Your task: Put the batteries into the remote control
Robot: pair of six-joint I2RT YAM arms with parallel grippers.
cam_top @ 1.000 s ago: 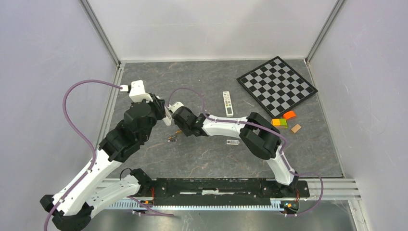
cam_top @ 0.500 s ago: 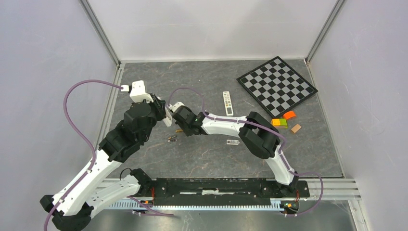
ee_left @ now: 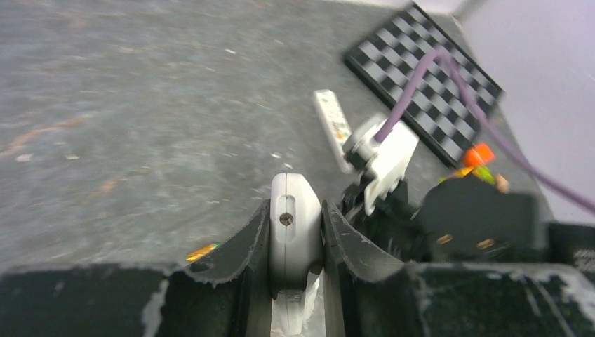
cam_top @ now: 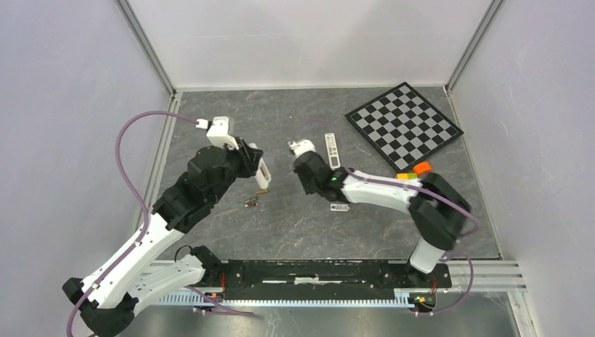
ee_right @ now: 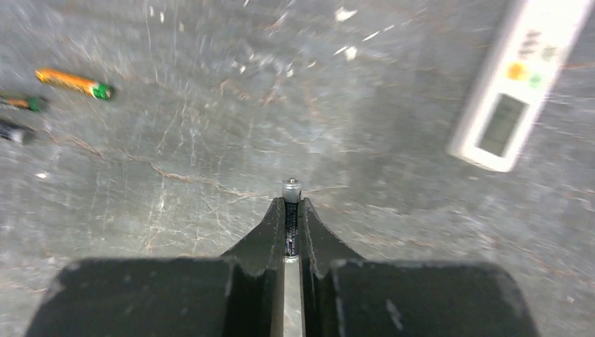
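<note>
Right gripper [ee_right: 292, 203] pinched on a battery [ee_right: 291, 188], left gripper [ee_left: 296, 210] clamped on the white remote [ee_left: 295, 242]

Battery sits lengthwise between the fingers, silver tip poking out front, probably so it can go end-first into the remote, which the other arm holds up on edge off to the left. An orange battery [ee_right: 74, 82] lies loose ahead-left, and a second remote [ee_right: 516, 88] is ahead-right.

Left tool [ee_left: 296, 207] clamped on remote [ee_left: 295, 235]; right tool [ee_right: 292, 203] pinching battery [ee_right: 291, 188]; both arms extended forward.

Checkerboard [cam_top: 403, 125] black-grey checked; held remote [ee_left: 295, 232] white; loose battery [ee_right: 74, 82] orange, green-tipped
</note>
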